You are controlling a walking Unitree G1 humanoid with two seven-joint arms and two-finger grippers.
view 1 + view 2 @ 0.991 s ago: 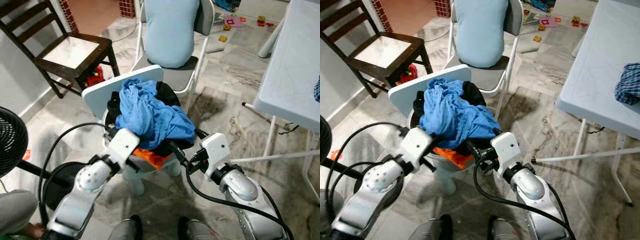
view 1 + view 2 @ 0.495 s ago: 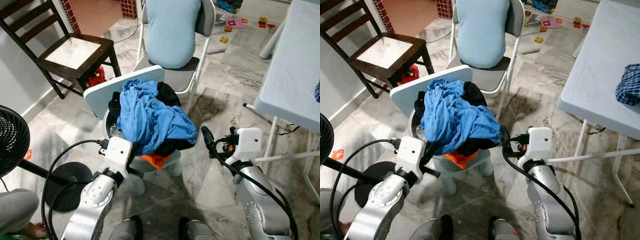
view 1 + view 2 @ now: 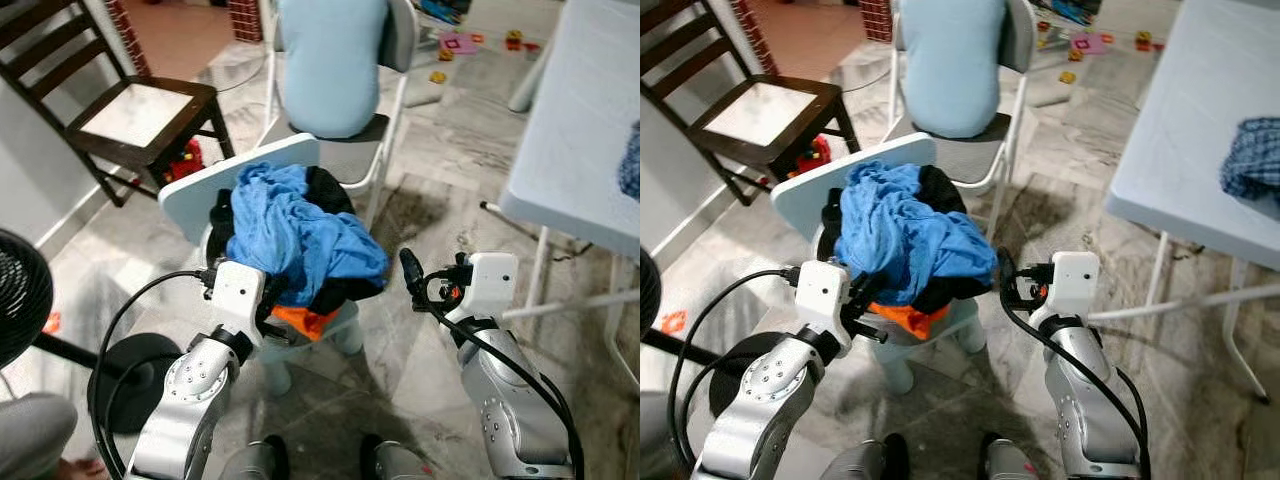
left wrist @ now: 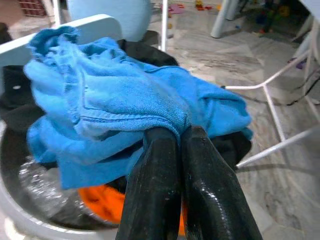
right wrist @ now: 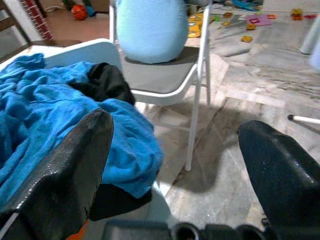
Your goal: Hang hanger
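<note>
Over the past second the biggest change is in the right arm: it was pressed against the laundry pile and has swung out to the lower right of the frame, so the right gripper (image 3: 410, 270) now hovers just beside the heap with its fingers spread wide and empty. The left gripper (image 4: 175, 150) has stayed low at the near side of the pile, its two fingers pressed together with a fold of the blue towel caught between them.

That reads as a release or a failed grab. No hanger can be made out anywhere, so the task's object is either buried under the cloth or elsewhere, and hanging has likely not begun.

The crumpled bright blue towel (image 3: 300, 235) lies on top of black and orange garments in a round pale tub (image 3: 215, 250) at frame centre. A white folding table (image 3: 580, 150) bounds the right edge, a grey folding chair with a light blue cushion (image 3: 330, 60) the top centre, a dark wooden chair (image 3: 130, 105) the upper left. Open marble floor (image 3: 440, 190) lies between tub and table, the freest room for the right arm.
</note>
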